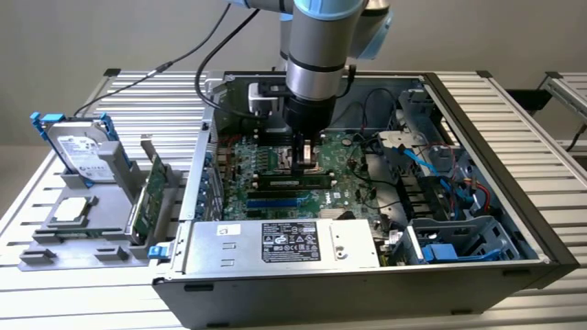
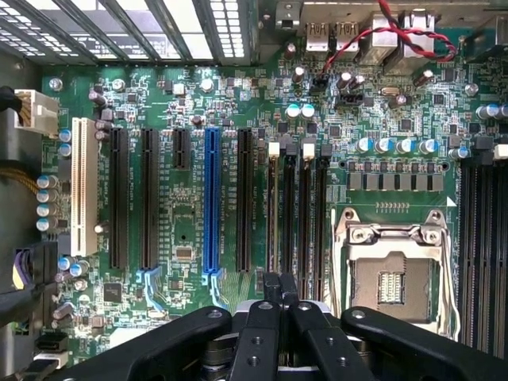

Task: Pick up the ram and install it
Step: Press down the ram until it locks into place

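The ram (image 1: 293,182), a long narrow stick with a row of dark chips, stands on edge in a memory slot of the green motherboard (image 1: 240,194) inside the open computer case. My gripper (image 1: 306,162) hangs over the memory slots, beside the CPU socket (image 2: 390,279), not touching the stick. In the wrist view its black fingers (image 2: 278,290) are pressed together with nothing visible between them, above the board between the blue expansion slot (image 2: 211,202) and the socket. More dark memory slots (image 2: 484,246) run along that picture's edge.
At the exterior view's left, a grey holder (image 1: 87,234) carries a silver hard drive with blue rails (image 1: 81,152), a wider green expansion card (image 1: 151,192) and a processor chip (image 1: 73,210). The power supply (image 1: 284,244), blue cables (image 1: 431,168) and drive cage (image 1: 458,240) crowd the case.
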{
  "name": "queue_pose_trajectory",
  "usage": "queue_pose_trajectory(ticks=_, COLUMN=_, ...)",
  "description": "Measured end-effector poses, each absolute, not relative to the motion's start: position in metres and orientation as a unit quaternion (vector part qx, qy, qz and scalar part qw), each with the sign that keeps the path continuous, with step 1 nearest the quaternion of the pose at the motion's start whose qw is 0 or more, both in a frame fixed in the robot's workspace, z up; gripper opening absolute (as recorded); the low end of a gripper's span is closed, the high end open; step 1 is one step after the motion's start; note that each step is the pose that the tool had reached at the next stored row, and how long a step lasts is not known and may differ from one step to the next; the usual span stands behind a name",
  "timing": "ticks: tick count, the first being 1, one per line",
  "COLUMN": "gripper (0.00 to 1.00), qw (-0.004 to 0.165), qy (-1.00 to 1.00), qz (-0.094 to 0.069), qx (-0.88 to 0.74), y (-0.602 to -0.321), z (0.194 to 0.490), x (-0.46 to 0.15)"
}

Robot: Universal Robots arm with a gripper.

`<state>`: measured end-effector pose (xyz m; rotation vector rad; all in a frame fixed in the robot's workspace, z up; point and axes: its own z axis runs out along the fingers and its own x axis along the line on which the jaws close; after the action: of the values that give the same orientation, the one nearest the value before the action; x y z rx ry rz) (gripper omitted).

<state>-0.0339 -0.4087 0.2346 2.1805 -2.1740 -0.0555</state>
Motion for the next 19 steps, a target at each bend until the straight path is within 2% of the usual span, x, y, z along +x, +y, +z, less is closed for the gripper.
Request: queue_pose_trajectory(ticks=19, gripper=0.11, qw=0.033, qy=-0.706, qz=-0.019, qx=0.708, y=-0.4086, z=0.2261, x=-0.0339)
